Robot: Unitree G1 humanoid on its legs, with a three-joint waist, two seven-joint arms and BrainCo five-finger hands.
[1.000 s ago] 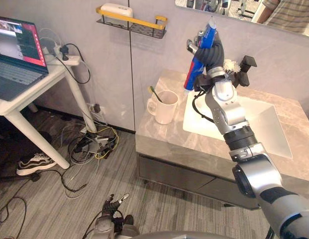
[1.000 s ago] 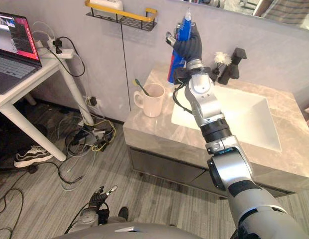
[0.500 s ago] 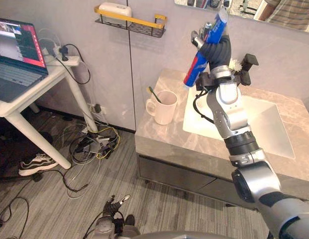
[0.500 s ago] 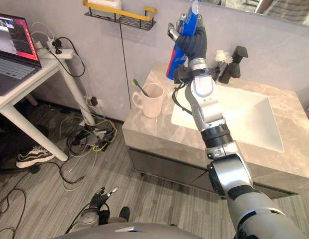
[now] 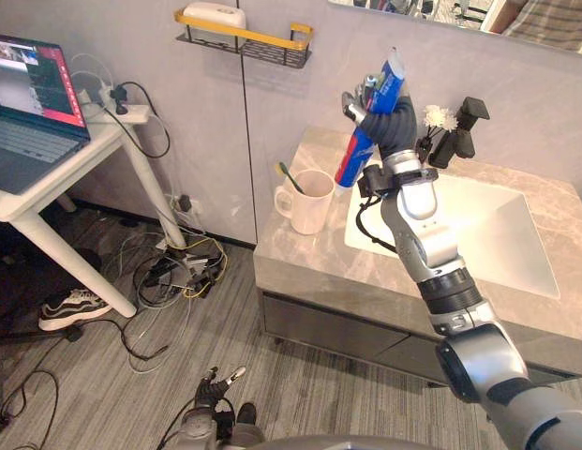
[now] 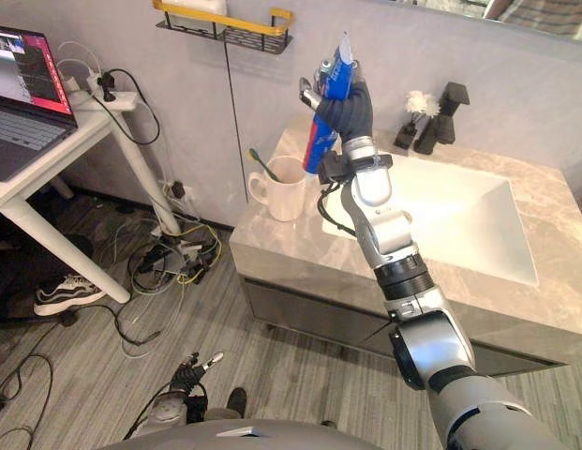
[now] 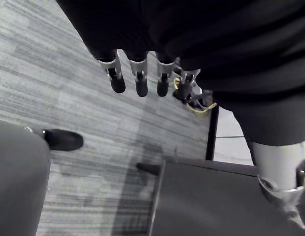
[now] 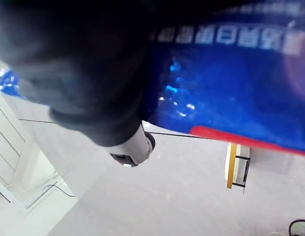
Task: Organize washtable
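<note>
Got tube [image 5: 358, 150] in right hand [image 5: 389, 117], fingers curled tight round its middle. Blue body with a red band, white cap end pointing down, flat crimped end up. Held aloft and tilted over counter [image 5: 309, 262], between mug [image 5: 309, 202] and basin [image 5: 487, 225], lower end higher than the mug rim, apart from it. Green toothbrush [image 5: 289, 174] leaning in mug. Close up in right wrist view: glossy blue skin with the red band along one edge. Left hand [image 7: 136, 83] hanging low over the floor, fingers relaxed, holding nothing.
</note>
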